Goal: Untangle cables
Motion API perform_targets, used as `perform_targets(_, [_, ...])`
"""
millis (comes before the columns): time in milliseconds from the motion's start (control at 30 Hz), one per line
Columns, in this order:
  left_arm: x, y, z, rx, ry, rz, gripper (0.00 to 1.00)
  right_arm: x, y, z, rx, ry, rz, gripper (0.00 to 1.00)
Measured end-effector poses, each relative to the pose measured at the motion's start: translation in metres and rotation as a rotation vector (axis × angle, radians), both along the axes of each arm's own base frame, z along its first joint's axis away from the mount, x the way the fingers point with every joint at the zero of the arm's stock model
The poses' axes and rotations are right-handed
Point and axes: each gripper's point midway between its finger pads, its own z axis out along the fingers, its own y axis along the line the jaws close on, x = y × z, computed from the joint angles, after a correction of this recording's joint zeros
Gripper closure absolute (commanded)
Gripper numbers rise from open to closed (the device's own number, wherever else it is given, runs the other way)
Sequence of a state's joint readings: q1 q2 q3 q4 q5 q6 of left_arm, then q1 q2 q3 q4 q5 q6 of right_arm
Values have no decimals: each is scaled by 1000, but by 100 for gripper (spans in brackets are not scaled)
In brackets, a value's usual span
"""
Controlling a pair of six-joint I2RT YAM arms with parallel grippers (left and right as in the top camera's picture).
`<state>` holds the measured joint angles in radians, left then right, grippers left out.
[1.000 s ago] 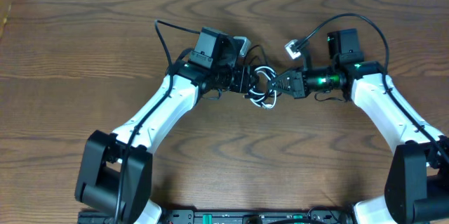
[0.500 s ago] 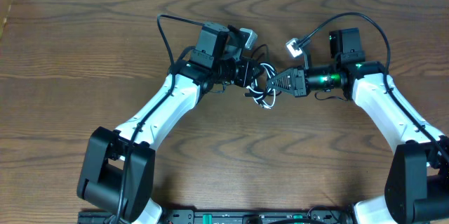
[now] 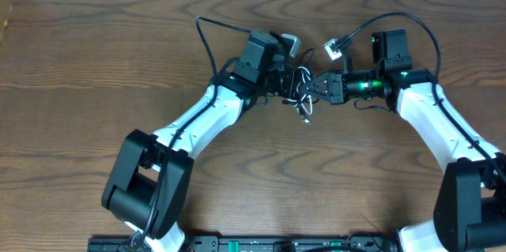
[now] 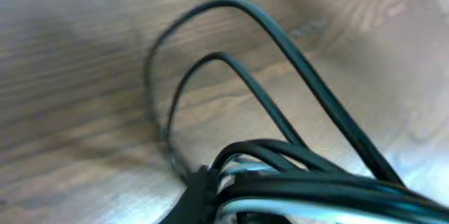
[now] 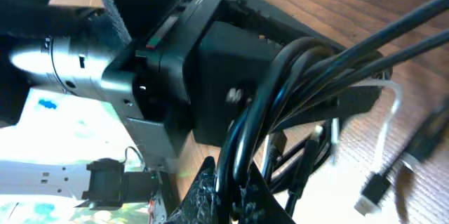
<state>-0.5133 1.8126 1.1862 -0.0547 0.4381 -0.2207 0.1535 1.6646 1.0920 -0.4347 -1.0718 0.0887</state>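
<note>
left fingers (image 3: 287,84) clenched on cables (image 3: 303,103) | right fingers (image 3: 316,88) clenched on same cables | bundle bunched between both

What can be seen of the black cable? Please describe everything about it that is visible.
The black cable is thin, glossy and flexible, gathered in several loops and bunched with the white cable. The bundle sits between the left hand and the right hand, which both appear to grip it, over the far middle of the wooden table. In the left wrist view, two loops arch free above the wood. Its plug ends cannot be identified.
</note>
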Motion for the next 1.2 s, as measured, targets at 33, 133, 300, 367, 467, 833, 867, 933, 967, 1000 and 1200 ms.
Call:
perform_targets(33, [2, 1, -1, 5, 4, 23, 92, 0, 0, 0, -3, -1, -2, 99])
perform_targets(133, [6, 4, -2, 15, 13, 88, 92, 3, -2, -2, -18, -6, -13, 99])
perform_targets(300, [10, 11, -6, 33, 37, 182, 92, 6, -4, -7, -50, -3, -38, 99])
perform_targets(367, [10, 19, -13, 55, 73, 247, 92, 11, -8, -14, -90, 14, -77, 99])
perform_targets(467, [6, 34, -21, 91, 132, 323, 93, 19, -20, -30, -186, 66, -176, 99])
perform_targets(833, [-9, 58, 51, -31, 123, 309, 93, 47, -73, -65, -483, 103, -482, 98])
perform_targets(867, [-13, 55, 60, -54, 119, 287, 93, 48, -77, -67, -506, 103, -500, 98])
perform_targets(933, [-19, 51, 72, -86, 115, 255, 93, 48, -86, -70, -550, 106, -531, 97])
perform_targets(967, [-22, 50, 78, -99, 111, 243, 93, 48, -94, -73, -593, 109, -560, 96])
perform_targets(1000, [-24, 50, 82, -108, 107, 236, 93, 48, -99, -74, -617, 110, -577, 95])
perform_targets(1200, [-28, 58, 111, -159, 60, 228, 93, 45, -146, -86, -855, 106, -728, 55])
